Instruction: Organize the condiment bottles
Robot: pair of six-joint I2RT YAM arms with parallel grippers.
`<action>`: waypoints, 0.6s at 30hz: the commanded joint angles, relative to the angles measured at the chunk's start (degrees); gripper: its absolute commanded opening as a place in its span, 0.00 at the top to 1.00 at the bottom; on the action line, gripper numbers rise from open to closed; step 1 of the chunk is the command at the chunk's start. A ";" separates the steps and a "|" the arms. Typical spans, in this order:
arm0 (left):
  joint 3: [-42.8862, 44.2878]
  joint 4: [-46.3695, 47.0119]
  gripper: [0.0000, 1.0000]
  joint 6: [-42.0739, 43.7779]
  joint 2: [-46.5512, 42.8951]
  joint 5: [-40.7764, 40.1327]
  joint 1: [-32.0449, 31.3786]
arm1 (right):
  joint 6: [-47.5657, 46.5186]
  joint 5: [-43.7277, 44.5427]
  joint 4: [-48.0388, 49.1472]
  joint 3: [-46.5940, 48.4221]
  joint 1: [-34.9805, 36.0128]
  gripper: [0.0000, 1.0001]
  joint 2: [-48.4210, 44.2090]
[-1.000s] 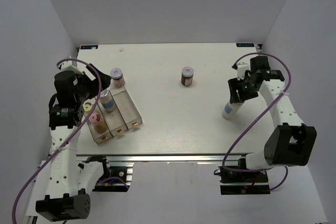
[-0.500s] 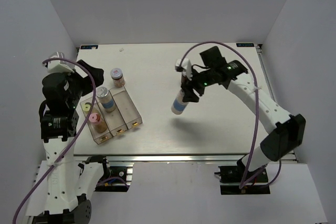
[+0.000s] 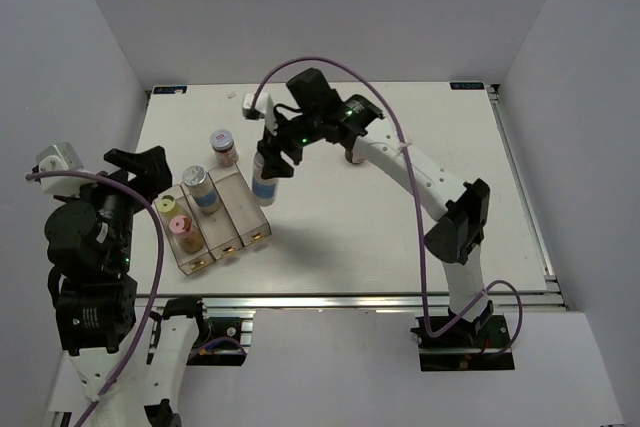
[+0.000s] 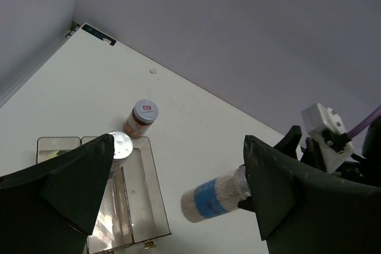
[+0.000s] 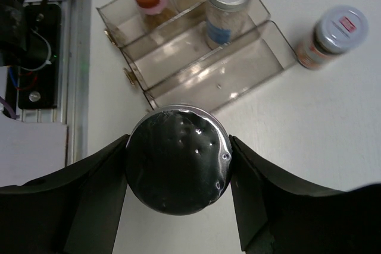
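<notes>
My right gripper (image 3: 274, 157), clamping the blue-label jar (image 3: 264, 185), has crossed from frame right to beside the tray (image 3: 258, 219), ready for placement.

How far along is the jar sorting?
Done: three jars stand in the tray. The pink-lidded jar and the yellow-lidded jar share one end compartment, and the silver-lidded jar is in the middle one. In hand: the right gripper holds the blue-label jar in the air beside the tray. To do: the grey-lidded jar beyond the tray and the dark jar farther right. The left gripper is open and empty.
</notes>
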 commanded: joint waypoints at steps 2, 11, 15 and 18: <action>1.33 -4.76 0.02 -0.63 -0.30 -3.55 -0.01 | 4.78 -2.22 7.31 3.62 5.50 1.00 1.03; 1.06 -7.40 0.02 -2.39 -2.40 -4.17 -0.01 | 9.09 0.32 17.16 7.30 10.52 1.00 8.33; 1.33 -8.72 0.02 -2.30 -2.67 -4.61 -0.10 | 9.71 1.12 21.21 6.61 11.76 1.00 9.47; 1.07 -8.90 0.02 -2.30 -2.93 -4.87 -0.10 | 10.67 3.05 24.81 5.20 12.46 1.00 10.53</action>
